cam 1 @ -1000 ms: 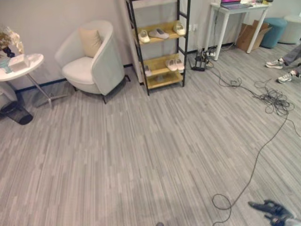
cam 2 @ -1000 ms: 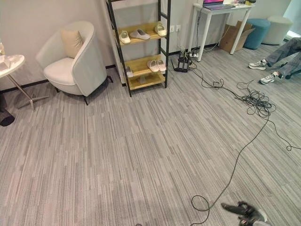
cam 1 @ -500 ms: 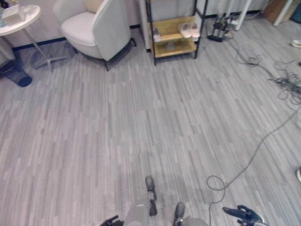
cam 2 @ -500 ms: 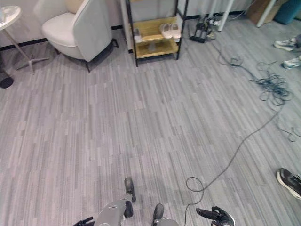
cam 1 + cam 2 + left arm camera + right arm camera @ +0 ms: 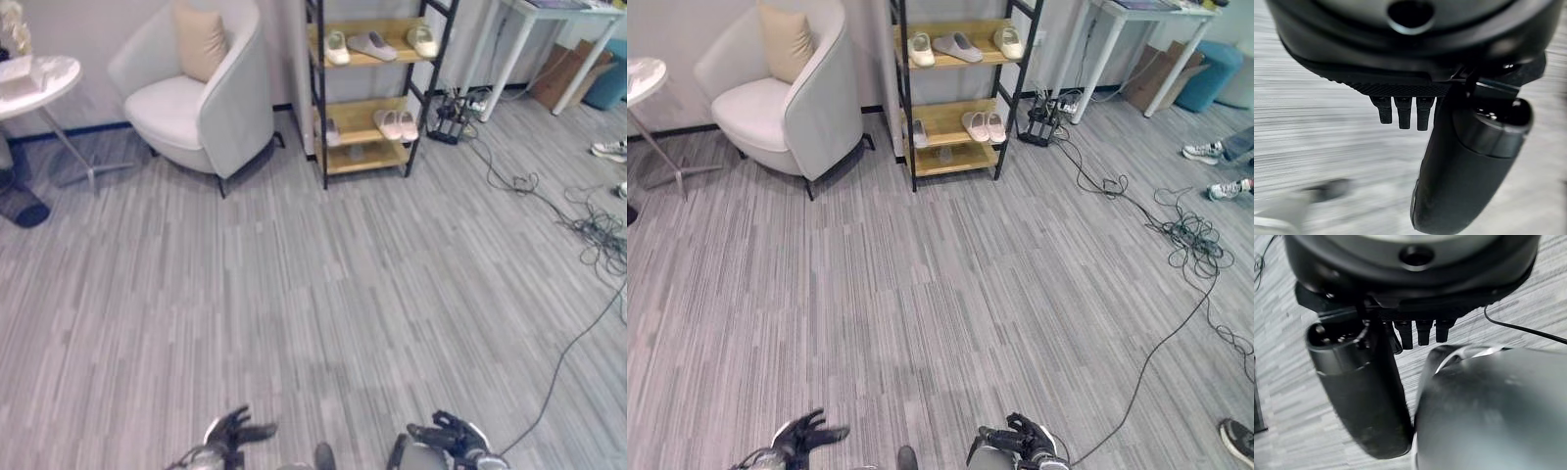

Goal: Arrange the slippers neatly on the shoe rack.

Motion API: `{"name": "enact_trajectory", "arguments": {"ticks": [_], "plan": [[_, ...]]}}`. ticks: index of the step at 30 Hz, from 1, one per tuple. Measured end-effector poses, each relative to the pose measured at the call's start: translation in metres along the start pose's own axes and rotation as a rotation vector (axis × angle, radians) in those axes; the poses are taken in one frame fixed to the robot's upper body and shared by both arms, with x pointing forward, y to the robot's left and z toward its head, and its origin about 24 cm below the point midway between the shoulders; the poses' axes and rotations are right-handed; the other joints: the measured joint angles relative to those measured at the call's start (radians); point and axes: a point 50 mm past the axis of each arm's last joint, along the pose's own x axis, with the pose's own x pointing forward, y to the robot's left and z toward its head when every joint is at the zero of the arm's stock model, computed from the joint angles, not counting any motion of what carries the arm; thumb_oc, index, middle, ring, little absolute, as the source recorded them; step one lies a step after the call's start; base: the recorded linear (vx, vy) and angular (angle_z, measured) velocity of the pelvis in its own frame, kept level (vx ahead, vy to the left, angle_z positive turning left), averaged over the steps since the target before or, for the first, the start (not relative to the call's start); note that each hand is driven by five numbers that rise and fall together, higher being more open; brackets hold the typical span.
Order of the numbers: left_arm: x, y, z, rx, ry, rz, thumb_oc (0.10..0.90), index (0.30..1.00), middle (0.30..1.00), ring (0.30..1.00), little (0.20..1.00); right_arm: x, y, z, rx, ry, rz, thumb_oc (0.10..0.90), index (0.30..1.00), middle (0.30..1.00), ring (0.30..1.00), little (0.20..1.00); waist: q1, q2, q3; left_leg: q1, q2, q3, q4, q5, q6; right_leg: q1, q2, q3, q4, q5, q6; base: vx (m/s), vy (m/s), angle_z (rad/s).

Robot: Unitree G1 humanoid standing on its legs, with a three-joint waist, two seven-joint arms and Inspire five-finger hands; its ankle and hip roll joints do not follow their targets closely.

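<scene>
Slippers [image 5: 372, 44] already sit on the shoe rack [image 5: 377, 88] (upper and lower shelves), so your left hand [image 5: 233, 433] and right hand [image 5: 443, 437] hang far from it, fingers relaxed, grasping nothing. Upper trio looks splayed, so walk up before reaching.

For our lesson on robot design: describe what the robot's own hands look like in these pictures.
Both the left hand and the right hand are dark, almost black, with slim jointed fingers. Close up, each shows a rounded black housing, a ribbed strip above stubby fingertips, and a thick, smooth, cylinder-shaped thumb.
</scene>
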Motion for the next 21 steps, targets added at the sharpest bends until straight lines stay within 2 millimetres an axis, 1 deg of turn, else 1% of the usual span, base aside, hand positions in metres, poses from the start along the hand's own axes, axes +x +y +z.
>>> {"name": "enact_trajectory", "arguments": {"ticks": [1,2,3,4,5,6,7,8,9,10,11,12,13,14,15,16,17,18,19,20,21], "plan": [[0.001,-0.002,0.005,0.007,-0.016,-0.006,0.8,0.9,0.9,0.9,0.9,0.0,-0.002,0.0,0.013,0.0,-0.008,0.8,0.9,0.9,0.9,0.9,-0.014,0.008,0.002,0.023,0.004,-0.002,0.006,-0.034,-0.052,-0.013,-0.001,0.012,-0.057,0.036,0.02,0.53,-0.338,0.13],[0.002,-0.003,0.006,0.005,-0.017,-0.007,0.8,0.9,0.9,0.9,0.9,0.0,-0.003,0.001,0.023,-0.003,-0.015,0.8,0.9,0.9,0.9,0.9,-0.013,0.009,0.003,0.03,0.004,-0.008,0.012,-0.045,-0.044,-0.005,0.008,0.038,-0.136,0.058,0.022,0.29,-0.195,0.12],[0.002,-0.003,0.006,0.011,-0.014,-0.005,0.8,0.9,0.9,0.9,0.9,0.0,-0.005,0.0,0.03,0.002,-0.022,0.8,0.9,0.9,0.9,0.9,-0.014,0.002,0.007,0.038,-0.002,-0.008,0.016,-0.05,-0.049,-0.011,-0.006,0.064,-0.189,0.085,0.028,0.42,-0.332,0.24],[0.001,-0.002,0.0,0.019,0.012,-0.001,0.8,0.9,0.9,0.9,0.9,0.0,-0.009,-0.002,0.063,0.008,-0.04,0.8,0.9,0.9,0.9,0.9,-0.026,0.002,0.008,0.051,-0.003,-0.032,0.021,-0.06,-0.058,0.0,-0.012,0.104,-0.285,0.136,0.036,0.44,-0.389,0.31],[0.0,-0.002,-0.005,0.027,0.03,-0.001,0.8,0.9,0.9,0.9,0.9,-0.001,-0.012,-0.006,0.075,0.023,-0.054,0.8,0.9,0.9,0.9,0.9,-0.034,0.001,0.008,0.061,0.0,-0.043,0.021,-0.064,-0.065,0.003,-0.036,0.113,-0.32,0.158,0.052,0.57,-0.512,0.35],[-0.001,-0.005,-0.01,0.038,0.047,-0.007,0.8,0.9,0.9,0.9,0.9,-0.002,-0.016,-0.009,0.097,0.032,-0.069,0.8,0.9,0.9,0.9,0.9,-0.035,0.006,0.009,0.071,0.007,-0.059,0.026,-0.071,-0.069,0.014,-0.04,0.114,-0.356,0.182,0.046,0.41,-0.438,0.19],[-0.006,-0.002,-0.029,0.068,0.107,-0.002,0.8,0.9,0.9,0.9,0.9,-0.003,-0.022,-0.011,0.115,0.05,-0.091,0.8,0.9,0.9,0.9,0.9,-0.036,0.018,0.011,0.116,0.036,-0.08,0.023,-0.091,-0.101,0.042,-0.038,0.111,-0.425,0.239,0.05,0.39,-0.454,0.09],[-0.01,0.0,-0.039,0.073,0.139,0.001,0.8,0.9,0.9,0.9,0.9,-0.003,-0.023,-0.012,0.114,0.057,-0.095,0.8,0.9,0.9,0.9,0.9,-0.032,0.014,0.013,0.139,0.041,-0.079,0.025,-0.098,-0.112,0.064,-0.025,0.102,-0.457,0.263,0.041,0.36,-0.466,0.08],[-0.014,0.002,-0.051,0.096,0.176,0.001,0.8,0.9,0.9,0.9,0.9,-0.004,-0.024,-0.016,0.114,0.072,-0.099,0.8,0.9,0.9,0.9,0.9,-0.036,-0.001,0.012,0.167,0.049,-0.09,0.029,-0.107,-0.127,0.098,-0.025,0.097,-0.463,0.27,0.045,0.36,-0.455,0.39],[-0.02,0.005,-0.065,0.115,0.227,0.005,0.8,0.9,0.9,0.9,0.9,-0.006,-0.027,-0.022,0.12,0.099,-0.113,0.8,0.9,0.9,0.9,0.9,-0.056,-0.01,0.009,0.202,0.075,-0.126,0.046,-0.134,-0.17,0.15,-0.002,0.105,-0.446,0.301,0.045,0.42,-0.681,0.38],[-0.027,-0.01,-0.083,0.114,0.276,-0.034,0.8,0.9,0.9,0.9,0.9,-0.006,-0.043,-0.014,0.099,0.088,-0.148,0.8,0.9,0.9,0.9,0.9,-0.047,0.037,0.003,0.18,0.151,-0.13,0.15,-0.132,-0.194,0.144,0.067,0.128,-0.37,0.266,0.003,0.37,-0.762,0.12],[-0.028,-0.015,-0.084,0.078,0.267,-0.037,0.8,0.9,0.9,0.9,0.9,-0.006,-0.046,-0.009,0.083,0.07,-0.153,0.8,0.9,0.9,0.9,0.9,-0.035,0.032,0.006,0.148,0.164,-0.135,0.21,-0.123,-0.2,0.145,0.086,0.133,-0.361,0.256,-0.017,0.31,-0.879,-0.31],[-0.025,-0.016,-0.078,0.11,0.237,-0.04,0.8,0.9,0.9,0.9,0.9,-0.006,-0.055,-0.004,0.067,0.065,-0.184,0.8,0.9,0.9,0.9,0.9,-0.027,0.046,0.0,0.052,0.214,-0.164,0.416,-0.065,-0.197,0.124,0.123,0.095,-0.286,0.199,-0.083,0.18,-0.743,-0.36],[-0.023,-0.015,-0.073,0.108,0.216,-0.046,0.8,0.9,0.9,0.9,0.9,-0.006,-0.056,-0.005,0.062,0.077,-0.189,0.8,0.9,0.9,0.9,0.9,-0.025,0.046,-0.004,0.004,0.246,-0.148,0.539,-0.028,-0.163,0.154,0.132,0.101,-0.296,0.181,-0.081,0.13,-0.529,-0.18],[-0.021,-0.016,-0.067,0.105,0.202,-0.047,0.8,0.9,0.9,0.9,0.9,-0.007,-0.059,-0.007,0.042,0.082,-0.197,0.8,0.9,0.9,0.9,0.9,-0.027,0.029,0.003,-0.045,0.267,-0.166,0.618,0.048,-0.158,0.177,0.151,0.094,-0.298,0.16,-0.099,0.25,-0.59,-0.27],[-0.018,-0.016,-0.06,0.116,0.186,-0.045,0.8,0.9,0.9,0.9,0.9,-0.007,-0.055,-0.006,0.006,0.08,-0.191,0.8,0.9,0.9,0.9,0.9,-0.014,0.018,0.006,-0.067,0.285,-0.17,0.679,0.166,-0.143,0.181,0.167,0.06,-0.272,0.147,-0.147,0.27,-0.434,-0.21],[-0.015,-0.009,-0.052,0.155,0.16,-0.045,0.8,0.9,0.9,0.9,0.9,-0.006,-0.048,-0.008,-0.039,0.073,-0.166,0.8,0.9,0.9,0.9,0.9,-0.019,-0.024,-0.002,-0.114,0.282,-0.166,0.74,0.202,-0.11,0.231,0.176,0.07,-0.305,0.097,-0.178,0.39,-0.551,-0.2],[-0.011,-0.01,-0.037,0.218,0.103,-0.061,0.8,0.9,0.9,0.9,0.9,-0.006,-0.044,-0.005,-0.106,0.066,-0.147,0.8,0.9,0.9,0.9,0.9,-0.012,-0.044,0.006,-0.183,0.273,-0.165,0.776,0.061,-0.113,0.249,0.189,0.085,-0.336,0.088,-0.165,0.21,-0.226,-0.28],[-0.008,-0.009,-0.027,0.238,0.065,-0.069,0.8,0.9,0.9,0.9,0.9,-0.004,-0.042,0.003,-0.124,0.042,-0.136,0.8,0.9,0.9,0.9,0.9,0.009,-0.051,0.014,-0.229,0.255,-0.153,0.747,0.02,-0.12,0.262,0.202,0.088,-0.347,0.099,-0.161,0.33,-0.242,-0.25],[-0.006,-0.012,-0.021,0.244,0.044,-0.075,0.8,0.9,0.9,0.9,0.9,-0.002,-0.038,0.01,-0.139,0.015,-0.121,0.8,0.9,0.9,0.9,0.9,0.004,-0.058,0.019,-0.272,0.242,-0.16,0.727,0.0,-0.129,0.283,0.212,0.086,-0.371,0.097,-0.166,0.35,-0.167,-0.28],[-0.005,-0.012,-0.017,0.246,0.031,-0.078,0.8,0.9,0.9,0.9,0.9,-0.002,-0.036,0.009,-0.15,0.009,-0.112,0.8,0.9,0.9,0.9,0.9,0.002,-0.059,0.02,-0.298,0.228,-0.158,0.691,-0.009,-0.131,0.299,0.221,0.083,-0.383,0.098,-0.168,0.35,-0.167,-0.01]]}}
